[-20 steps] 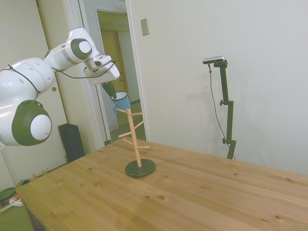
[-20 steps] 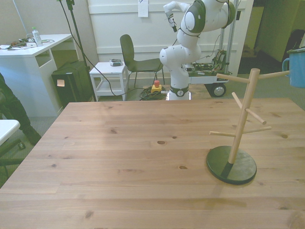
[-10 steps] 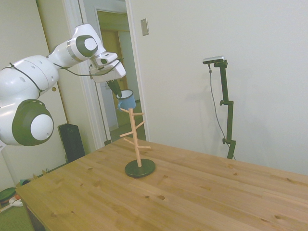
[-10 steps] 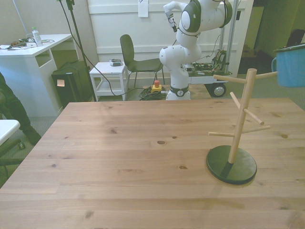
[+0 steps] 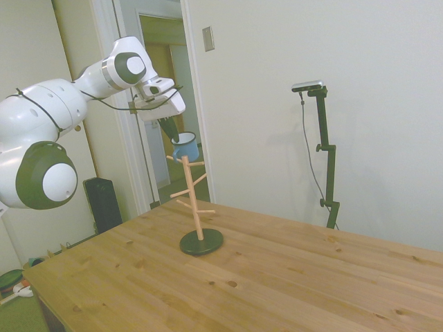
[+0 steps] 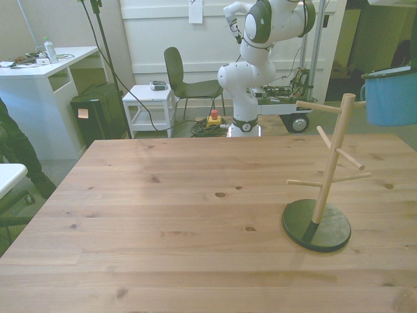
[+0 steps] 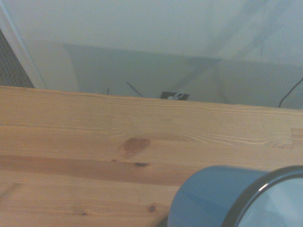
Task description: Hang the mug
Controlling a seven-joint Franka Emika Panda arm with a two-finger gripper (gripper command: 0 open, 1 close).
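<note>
Where the white arm reaches in on the side view, the hand (image 5: 172,130) is seen high above the desk (image 5: 277,277), its dark fingers closed on the rim of the mug (image 5: 185,146). The mug is held directly below the hand, light blue with a dark rim, roughly upright, and level with the top of the wooden peg tree (image 5: 197,200). It is seen just beside the tree's top, on the side toward the doorway; whether it touches a peg cannot be told. The tree is stood on a dark round base on the desk.

On the front view, the mug (image 6: 391,96) is shown at the front view's right edge, well above the desk (image 6: 163,215), with its handle turned toward the peg tree (image 6: 329,169). A top peg is pointed at the mug. The hand is cut off by the frame.

On the wrist view, the mug (image 7: 208,198) is seen close and blurred, its white inside bare of contents, with the desk (image 7: 94,142) below.
</note>
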